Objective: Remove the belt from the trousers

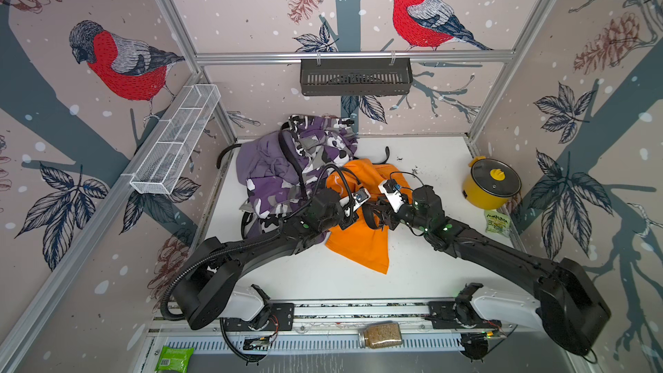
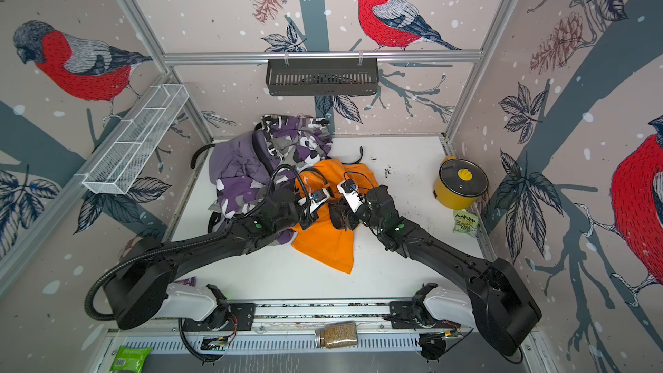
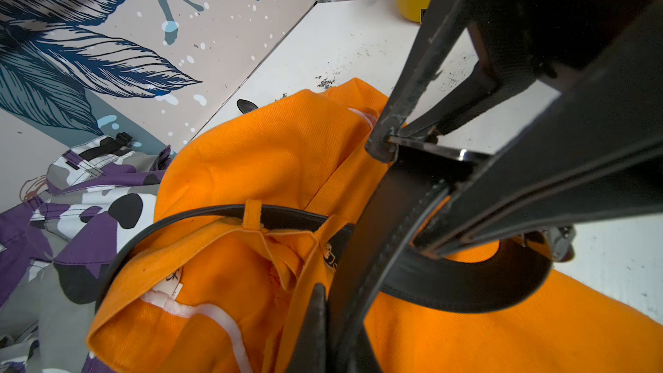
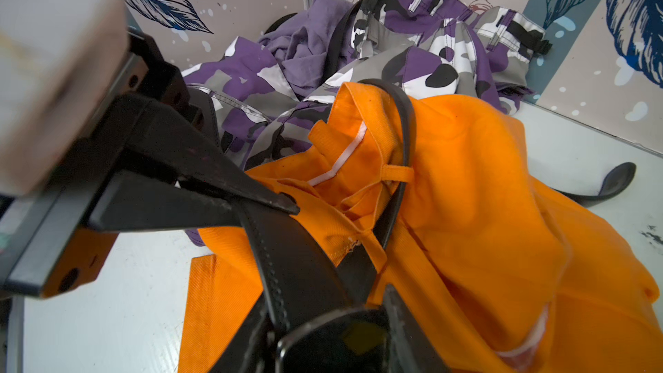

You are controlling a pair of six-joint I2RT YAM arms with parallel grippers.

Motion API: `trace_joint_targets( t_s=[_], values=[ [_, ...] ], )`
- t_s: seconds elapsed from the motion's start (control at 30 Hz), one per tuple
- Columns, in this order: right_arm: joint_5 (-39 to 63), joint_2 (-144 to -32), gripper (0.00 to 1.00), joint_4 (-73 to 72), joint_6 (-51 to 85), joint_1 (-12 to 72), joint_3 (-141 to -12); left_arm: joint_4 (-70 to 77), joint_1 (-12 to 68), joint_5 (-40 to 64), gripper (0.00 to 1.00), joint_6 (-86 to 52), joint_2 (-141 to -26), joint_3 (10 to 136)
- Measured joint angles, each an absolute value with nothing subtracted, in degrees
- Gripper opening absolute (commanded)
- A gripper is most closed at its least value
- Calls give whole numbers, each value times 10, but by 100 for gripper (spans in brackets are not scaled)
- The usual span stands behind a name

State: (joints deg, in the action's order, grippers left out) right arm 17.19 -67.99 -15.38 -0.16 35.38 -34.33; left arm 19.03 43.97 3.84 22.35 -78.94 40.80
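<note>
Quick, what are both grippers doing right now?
Left gripper: shut on the belt.
Right gripper: jaws on either side of the belt; whether they grip it cannot be told.

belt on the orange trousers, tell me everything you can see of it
The belt is black, leather-looking, with stitching along its edges. It is threaded through waistband loops of the orange trousers; its rounded tip lies on the white table behind them. The left end effector is shut on the strap. The right end effector straddles it near a shiny buckle; its grip is unclear.
</note>
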Motion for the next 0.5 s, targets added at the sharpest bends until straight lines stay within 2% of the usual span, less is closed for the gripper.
trace_joint_targets(
  t_s=[0.27, 0.5],
  values=[
    [232, -674, 0, -139, -4, 336, -348, 201, 441, 30, 0, 223, -768, 395],
    [243, -708, 0, -117, -20, 361, -360, 151, 452, 17, 0, 261, -753, 392]
  ],
)
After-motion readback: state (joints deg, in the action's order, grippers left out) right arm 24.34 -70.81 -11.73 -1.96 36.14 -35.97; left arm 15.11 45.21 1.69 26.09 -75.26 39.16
